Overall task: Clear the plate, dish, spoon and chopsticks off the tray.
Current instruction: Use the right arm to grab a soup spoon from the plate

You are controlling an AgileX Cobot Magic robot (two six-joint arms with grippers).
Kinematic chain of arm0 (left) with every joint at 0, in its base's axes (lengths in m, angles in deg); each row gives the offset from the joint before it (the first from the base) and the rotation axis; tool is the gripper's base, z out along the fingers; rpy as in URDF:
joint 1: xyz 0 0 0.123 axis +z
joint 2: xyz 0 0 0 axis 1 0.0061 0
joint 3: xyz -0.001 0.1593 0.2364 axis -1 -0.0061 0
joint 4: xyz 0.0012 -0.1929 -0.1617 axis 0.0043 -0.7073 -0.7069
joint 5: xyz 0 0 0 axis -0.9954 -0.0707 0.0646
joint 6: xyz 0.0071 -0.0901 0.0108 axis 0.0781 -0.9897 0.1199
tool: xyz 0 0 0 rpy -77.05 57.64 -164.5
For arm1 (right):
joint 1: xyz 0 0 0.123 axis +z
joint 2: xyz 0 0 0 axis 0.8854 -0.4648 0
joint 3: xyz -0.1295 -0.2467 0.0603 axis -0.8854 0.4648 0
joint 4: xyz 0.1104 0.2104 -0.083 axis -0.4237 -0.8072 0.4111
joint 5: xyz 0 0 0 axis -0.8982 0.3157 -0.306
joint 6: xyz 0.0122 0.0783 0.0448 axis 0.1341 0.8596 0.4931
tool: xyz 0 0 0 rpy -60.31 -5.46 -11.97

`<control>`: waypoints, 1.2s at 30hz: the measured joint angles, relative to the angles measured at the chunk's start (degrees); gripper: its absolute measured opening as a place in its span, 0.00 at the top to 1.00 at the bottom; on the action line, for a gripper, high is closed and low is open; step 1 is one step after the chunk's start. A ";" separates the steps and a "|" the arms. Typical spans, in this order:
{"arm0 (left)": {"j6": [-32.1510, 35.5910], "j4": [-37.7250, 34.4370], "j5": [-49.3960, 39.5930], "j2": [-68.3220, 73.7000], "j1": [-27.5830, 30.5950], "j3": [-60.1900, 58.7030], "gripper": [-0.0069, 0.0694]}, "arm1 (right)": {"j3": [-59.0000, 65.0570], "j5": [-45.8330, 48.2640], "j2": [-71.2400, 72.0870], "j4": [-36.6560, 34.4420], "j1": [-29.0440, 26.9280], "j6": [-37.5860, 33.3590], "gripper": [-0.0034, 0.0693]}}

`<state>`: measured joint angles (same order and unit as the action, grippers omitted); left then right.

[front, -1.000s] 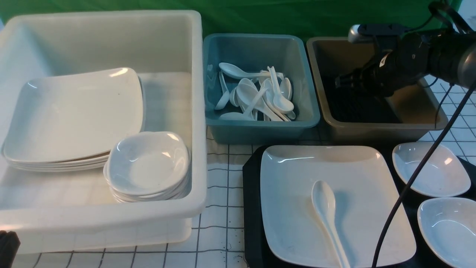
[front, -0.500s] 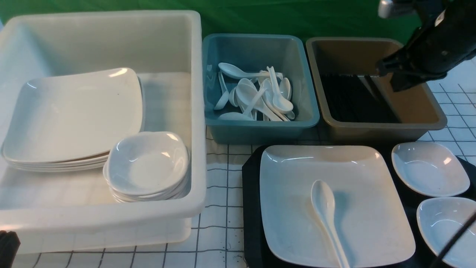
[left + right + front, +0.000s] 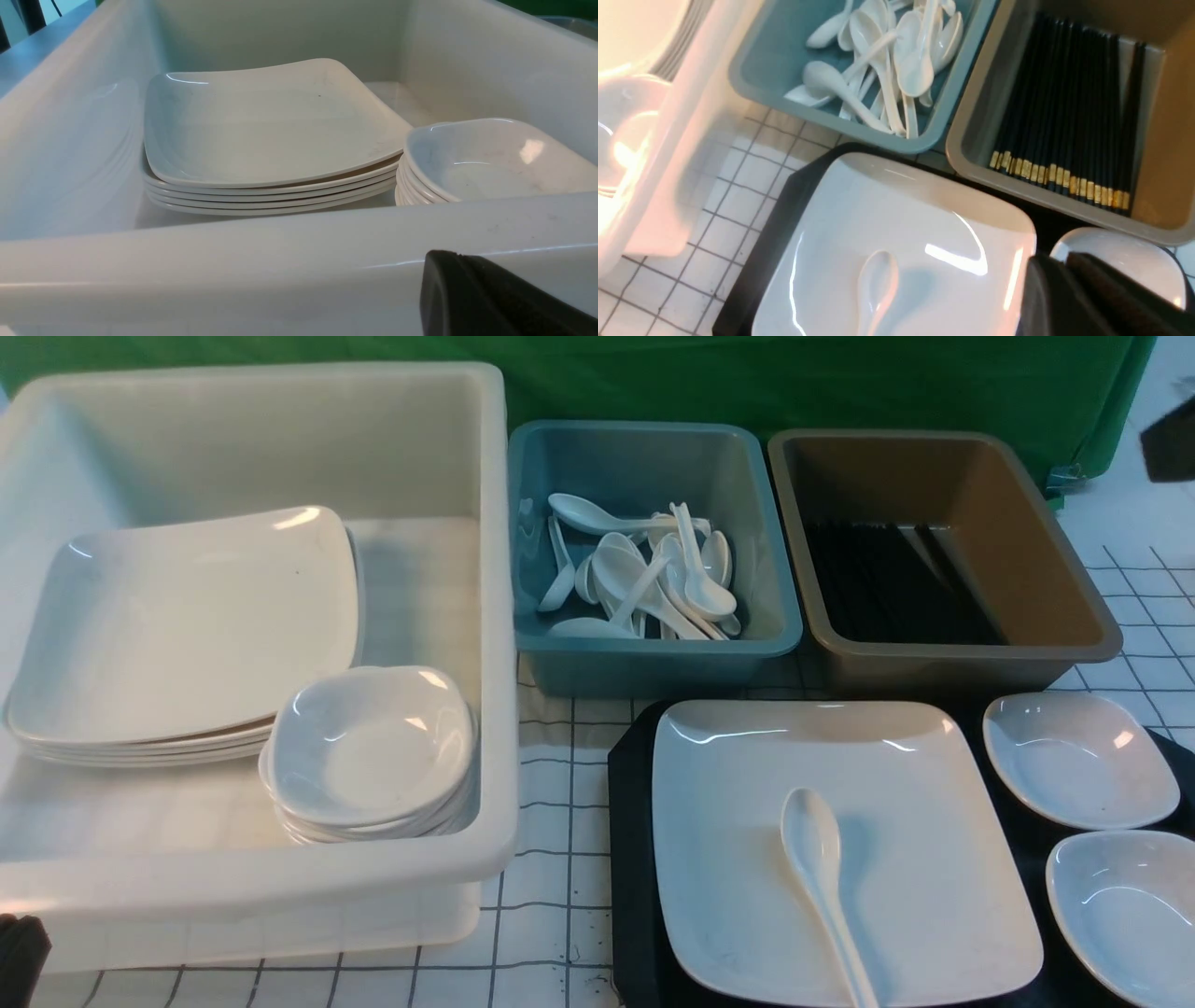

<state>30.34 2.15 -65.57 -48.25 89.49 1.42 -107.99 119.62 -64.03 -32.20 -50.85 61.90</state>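
Observation:
The black tray [image 3: 630,859] sits at the front right. On it lies the large white plate [image 3: 915,784], with the white spoon [image 3: 815,859] resting on it, handle toward me. Two small white dishes [image 3: 1078,761] [image 3: 1125,910] occupy the tray's right side. Black chopsticks [image 3: 896,583] lie in a bunch in the brown tub [image 3: 962,658]. My right gripper [image 3: 1052,266] hovers shut and empty above the plate's right edge and the nearer dish [image 3: 1120,261]. My left gripper [image 3: 444,259] is shut, empty, just outside the white tub's near wall [image 3: 233,261].
The white tub [image 3: 280,887] on the left holds a stack of square plates [image 3: 187,625] and a stack of small dishes [image 3: 373,747]. A blue tub [image 3: 653,649] behind the tray holds several white spoons [image 3: 653,579]. A checked cloth [image 3: 551,803] covers the table.
My right arm has risen from over the brown tub and swung off to the right, almost out of the front view. Its jaws have closed. The left arm has stayed still.

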 joint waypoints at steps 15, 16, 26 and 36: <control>0.00 0.00 0.00 0.00 0.00 0.00 0.88 | 28.05 -15.93 34.15 3.17 0.00 -1.33 0.94; 0.00 0.00 0.00 0.00 0.00 0.00 0.88 | 29.76 -17.61 36.37 3.23 0.00 -1.55 0.94; 0.00 0.00 0.00 0.00 0.00 0.00 0.88 | 44.79 -36.41 55.64 2.69 0.00 -2.09 0.92; 0.00 0.00 0.00 0.00 0.00 0.00 0.88 | 46.70 -40.72 56.05 2.69 0.00 -2.50 0.89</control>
<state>30.34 2.15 -65.57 -48.25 89.49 1.42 -61.29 78.90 -7.98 -29.51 -50.85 59.40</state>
